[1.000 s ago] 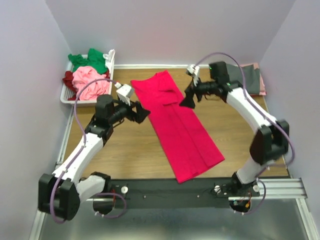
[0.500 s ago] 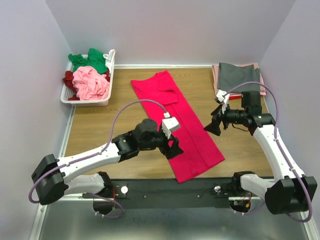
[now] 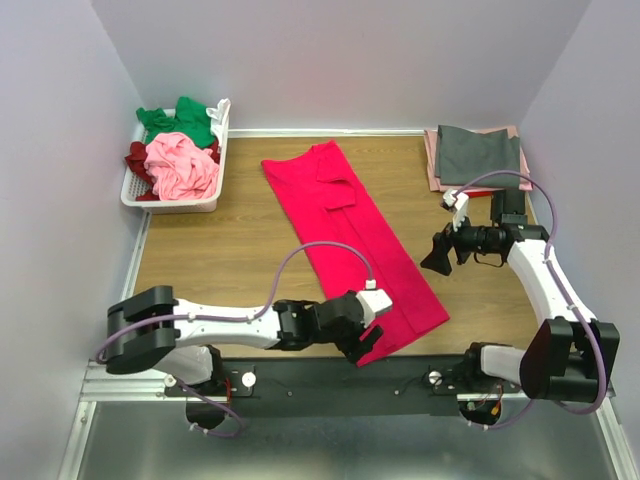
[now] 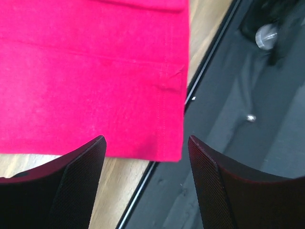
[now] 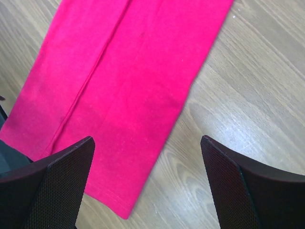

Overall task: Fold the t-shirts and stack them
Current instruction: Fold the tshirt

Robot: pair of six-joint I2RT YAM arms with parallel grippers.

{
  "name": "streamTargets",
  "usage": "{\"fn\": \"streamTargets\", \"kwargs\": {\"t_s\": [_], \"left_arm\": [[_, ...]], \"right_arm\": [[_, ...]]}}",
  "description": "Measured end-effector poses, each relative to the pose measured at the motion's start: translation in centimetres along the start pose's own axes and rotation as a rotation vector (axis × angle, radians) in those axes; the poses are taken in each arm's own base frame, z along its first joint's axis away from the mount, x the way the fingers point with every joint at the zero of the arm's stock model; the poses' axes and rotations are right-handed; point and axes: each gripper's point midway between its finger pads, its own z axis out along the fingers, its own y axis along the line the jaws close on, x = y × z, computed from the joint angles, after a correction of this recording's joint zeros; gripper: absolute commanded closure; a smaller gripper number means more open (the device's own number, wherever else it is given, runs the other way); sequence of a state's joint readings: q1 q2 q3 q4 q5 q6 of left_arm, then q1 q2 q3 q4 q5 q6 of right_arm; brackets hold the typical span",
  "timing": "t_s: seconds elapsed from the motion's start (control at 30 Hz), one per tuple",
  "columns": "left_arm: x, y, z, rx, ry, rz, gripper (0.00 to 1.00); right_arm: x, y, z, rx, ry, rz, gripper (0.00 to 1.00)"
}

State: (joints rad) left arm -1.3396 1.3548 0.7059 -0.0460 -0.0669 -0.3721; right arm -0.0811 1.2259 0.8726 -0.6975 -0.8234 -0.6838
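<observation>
The crimson-pink t-shirt (image 3: 355,245) lies flat as a long folded strip, slanting across the middle of the desk (image 3: 230,250). The left tool (image 3: 360,345) hovers over its near hem corner, jaws apart. The right tool (image 3: 436,262), jaws wide apart, hangs just beside the strip's right edge.

Bare surface (image 3: 220,250) left of the crimson t-shirt (image 3: 345,215) is free to pass, so is the strip between shirt and right gripper (image 3: 436,262), jaws wide apart. Far-left corner blocked by basket (image 3: 170,203) heaped with loose tees (image 3: 182,165), far-right corner by folded stack (image 3: 478,155). Left arm (image 3: 230,328) lies low along the near edge, left gripper (image 3: 362,346) parted over the shirt's near corner just beside the black rail (image 3: 320,385), tight there
</observation>
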Motion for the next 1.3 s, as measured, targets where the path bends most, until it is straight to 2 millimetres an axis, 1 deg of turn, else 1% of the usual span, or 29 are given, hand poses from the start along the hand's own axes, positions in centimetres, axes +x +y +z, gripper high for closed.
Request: {"fn": "streamTargets", "kwargs": {"t_s": [0.03,0.13,0.2,0.27,0.37,0.47,0.6,0.67,0.73,0.77,0.83,0.87,0.97,1.1,1.2,1.23,1.3], "left_arm": [[0.5,-0.1,0.5,-0.010,0.017,0.010,0.25],[1.2,-0.7,2.0,-0.038,0.055,0.048,0.31],[1.9,-1.6,3.1,-0.049,0.085,0.084,0.32],[2.1,-2.2,3.9,-0.062,0.103,0.109,0.32],[2.6,-2.8,4.8,-0.092,0.131,0.142,0.32],[3.2,-2.9,5.3,-0.122,0.155,0.170,0.33],[4.0,-2.3,5.6,-0.173,0.186,0.194,0.36],[3.9,-2.2,5.7,-0.188,0.187,0.194,0.40],[3.9,-2.3,5.7,-0.195,0.192,0.196,0.45],[3.9,-2.4,5.7,-0.198,0.194,0.197,0.51],[4.0,-2.6,5.8,-0.200,0.197,0.191,0.57],[3.9,-2.7,5.7,-0.205,0.195,0.196,0.58],[4.0,-1.8,5.6,-0.244,0.199,0.199,0.60],[4.0,-1.6,5.6,-0.258,0.197,0.196,0.66],[4.0,-1.6,5.6,-0.259,0.196,0.192,0.67],[4.0,-1.6,5.6,-0.259,0.196,0.190,0.74],[4.0,-1.7,5.6,-0.258,0.195,0.187,0.80]], "right_arm": [[0.1,-0.1,-0.1,0.003,0.001,0.007,0.02],[0.2,-0.5,-0.3,0.016,-0.003,0.015,0.02],[0.2,-0.7,-0.5,0.023,-0.005,0.019,0.02],[0.3,-0.8,-0.6,0.026,-0.006,0.022,0.02],[0.3,-0.8,-0.6,0.026,-0.008,0.024,0.02],[0.2,-0.7,-0.6,0.023,-0.010,0.024,0.02],[0.2,-0.8,-0.6,0.023,-0.011,0.025,0.02],[0.2,-0.7,-0.6,0.021,-0.012,0.025,0.02],[0.2,-0.7,-0.6,0.018,-0.015,0.025,0.02],[0.1,-0.6,-0.6,0.016,-0.017,0.025,0.02],[0.1,-0.6,-0.6,0.012,-0.020,0.026,0.02],[0.1,-0.6,-0.6,0.012,-0.021,0.026,0.02],[0.0,-0.5,-0.5,0.006,-0.024,0.027,0.02],[0.1,-0.4,-0.6,0.005,-0.024,0.031,0.02],[0.0,-0.4,-0.6,0.001,-0.026,0.032,0.02],[0.0,-0.3,-0.6,0.000,-0.026,0.032,0.02],[0.1,-0.3,-0.6,-0.001,-0.026,0.034,0.02]]}}
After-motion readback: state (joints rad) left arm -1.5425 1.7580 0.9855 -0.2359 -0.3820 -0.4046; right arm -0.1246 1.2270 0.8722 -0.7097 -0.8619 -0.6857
